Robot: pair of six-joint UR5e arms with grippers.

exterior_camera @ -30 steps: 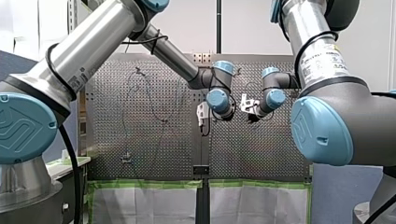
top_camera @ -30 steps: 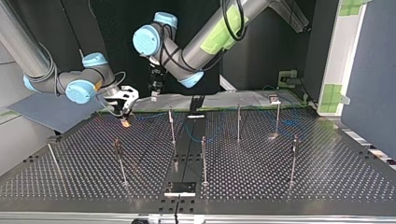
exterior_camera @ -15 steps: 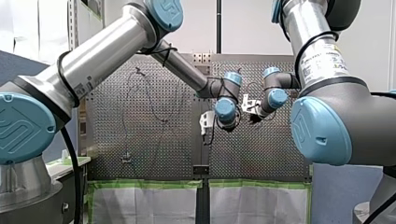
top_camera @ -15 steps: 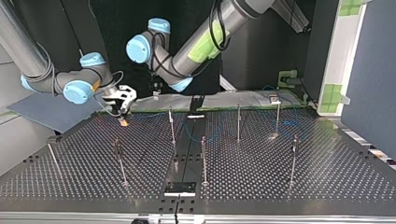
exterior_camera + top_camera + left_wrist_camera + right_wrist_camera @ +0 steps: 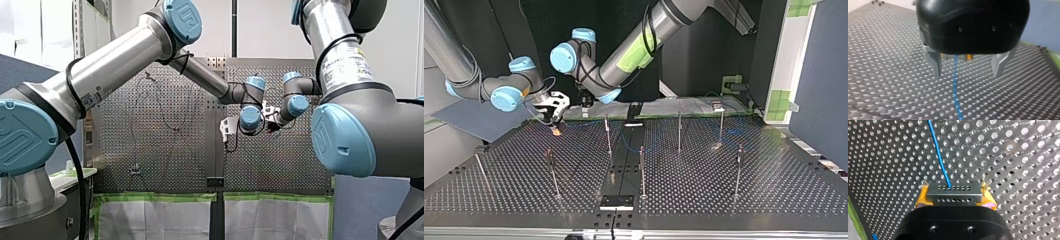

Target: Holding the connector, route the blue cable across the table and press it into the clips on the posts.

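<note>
Two arms: my left arm comes in at the top view's right and reaches past the middle. My right arm comes in at that view's left. Their wrists are close together over the far left part of the desk.
Desk: a perforated metal desk carries everything.
Posts: several thin upright posts stand well apart across it.
Left end effector: black, with its metal fingers spread wide and nothing between them. It hovers above the desk, just beside the right one.
Right end effector: low over the desk, with its yellow pads closed tight on the two ends of the connector.
Blue cable: it leaves the connector and runs away over the desk. In the left wrist view it passes below the gap between the open fingers, and neither finger touches it. In the top view it lies low among the posts, trailing towards that view's right.
Connector: a small grey block with rows of tiny holes, clamped between the yellow pads, the cable coming out of its middle.
</note>
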